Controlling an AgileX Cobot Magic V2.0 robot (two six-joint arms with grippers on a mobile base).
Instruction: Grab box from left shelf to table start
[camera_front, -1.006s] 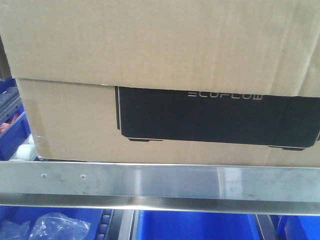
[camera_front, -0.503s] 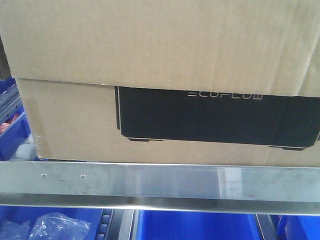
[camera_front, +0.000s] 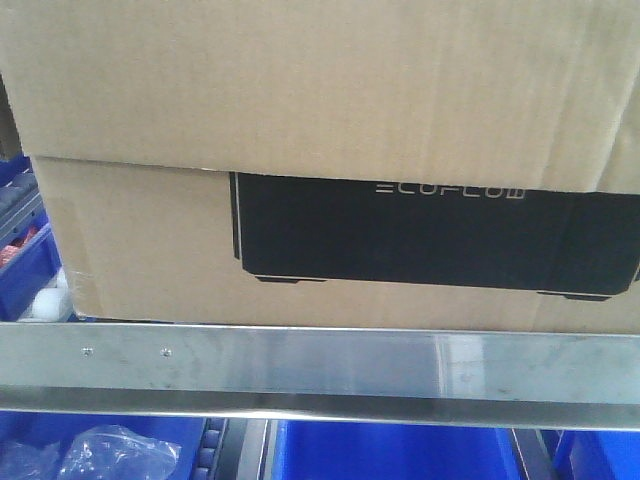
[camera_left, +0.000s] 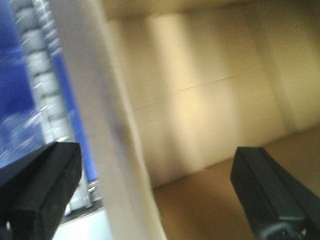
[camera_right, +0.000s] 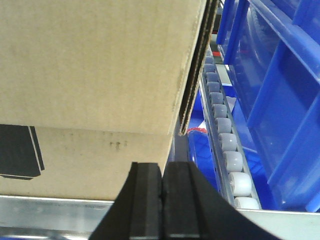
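The brown cardboard box (camera_front: 300, 90) with its black ECOFLOW panel (camera_front: 430, 235) fills the front view and sits on the left shelf behind the silvery rail (camera_front: 320, 370). No gripper shows in the front view. In the left wrist view, my left gripper (camera_left: 155, 167) is open, its black fingers (camera_left: 45, 175) wide apart, close to blurred cardboard (camera_left: 215, 85). In the right wrist view, my right gripper (camera_right: 162, 172) is shut and empty, just in front of the box's lower right corner (camera_right: 165, 140), above the rail (camera_right: 50, 212). The table is out of view.
Blue plastic bins (camera_front: 390, 455) sit under the rail, one holding a clear bag (camera_front: 110, 450); more bins stand left of the box (camera_front: 25, 260). Right of the box run white rollers (camera_right: 225, 145) and stacked blue bins (camera_right: 280, 100). A pale blurred band (camera_left: 110, 125) crosses the left wrist view.
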